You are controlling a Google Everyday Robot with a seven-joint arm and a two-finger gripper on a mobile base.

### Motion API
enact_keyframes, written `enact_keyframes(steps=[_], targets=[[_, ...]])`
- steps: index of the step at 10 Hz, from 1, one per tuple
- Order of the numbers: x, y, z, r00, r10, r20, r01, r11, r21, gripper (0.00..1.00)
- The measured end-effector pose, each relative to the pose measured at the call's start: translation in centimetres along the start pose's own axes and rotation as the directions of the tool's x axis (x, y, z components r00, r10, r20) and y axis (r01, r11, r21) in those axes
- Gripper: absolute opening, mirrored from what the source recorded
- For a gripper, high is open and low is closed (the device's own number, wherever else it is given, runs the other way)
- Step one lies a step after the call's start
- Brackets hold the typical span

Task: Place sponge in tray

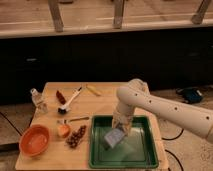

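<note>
The dark-green tray point(97, 152) lies at the front right of the wooden table. The pale grey-blue sponge point(113, 138) is over the tray's floor, left of its middle, tilted. My gripper point(119, 131) reaches down from the white arm right at the sponge's upper right edge, over the tray. I cannot tell whether the sponge rests on the floor or hangs just above it.
An orange bowl point(34, 140) sits at the front left. A white-handled dish brush point(69, 101), a red object point(60, 96), a yellow item point(93, 90), a small bottle point(36, 99), an orange fruit point(63, 130) and dark grapes point(76, 137) lie left of the tray.
</note>
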Motion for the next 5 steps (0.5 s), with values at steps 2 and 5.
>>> enact_keyframes(steps=[2,5], targets=[[0.1,0.3,-0.1,1.0,-0.013,0.01,0.013,1.0,0.006,0.0],[0.7,1.1,0.0,1.0,-0.021,0.016,0.021,1.0,0.011,0.0]])
